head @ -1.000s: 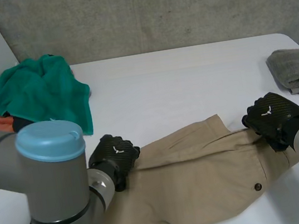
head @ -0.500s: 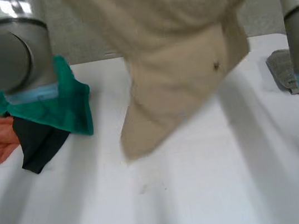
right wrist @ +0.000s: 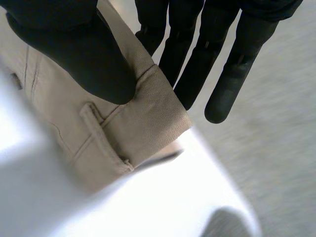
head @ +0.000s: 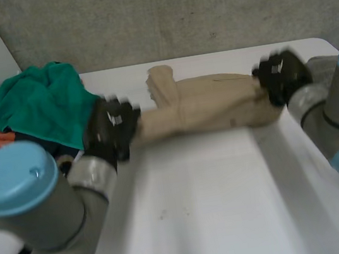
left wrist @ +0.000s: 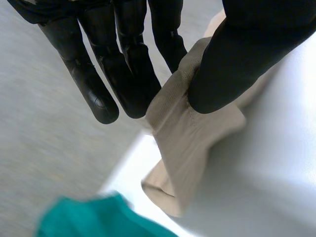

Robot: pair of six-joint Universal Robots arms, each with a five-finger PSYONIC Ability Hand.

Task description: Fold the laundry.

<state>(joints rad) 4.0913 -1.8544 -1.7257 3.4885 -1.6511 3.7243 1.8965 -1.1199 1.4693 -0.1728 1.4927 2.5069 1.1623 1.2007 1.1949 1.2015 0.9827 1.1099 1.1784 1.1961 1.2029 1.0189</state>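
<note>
Over the table (head: 201, 211), left hand (head: 112, 129) and right hand (head: 282, 75) pinching ends of tan trousers (head: 212, 111)

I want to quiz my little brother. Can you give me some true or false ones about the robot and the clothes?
1. The left hand and the right hand each pinch an end of the beige pants. True.
2. The beige pants lie neatly folded in the middle of the table. False: they are stretched out between the two hands, toward the table's far side.
3. A green cloth sits in a heap beside the left hand. True.
4. The right hand is an empty fist. False: its thumb presses the pants' waistband against its fingers.
</note>
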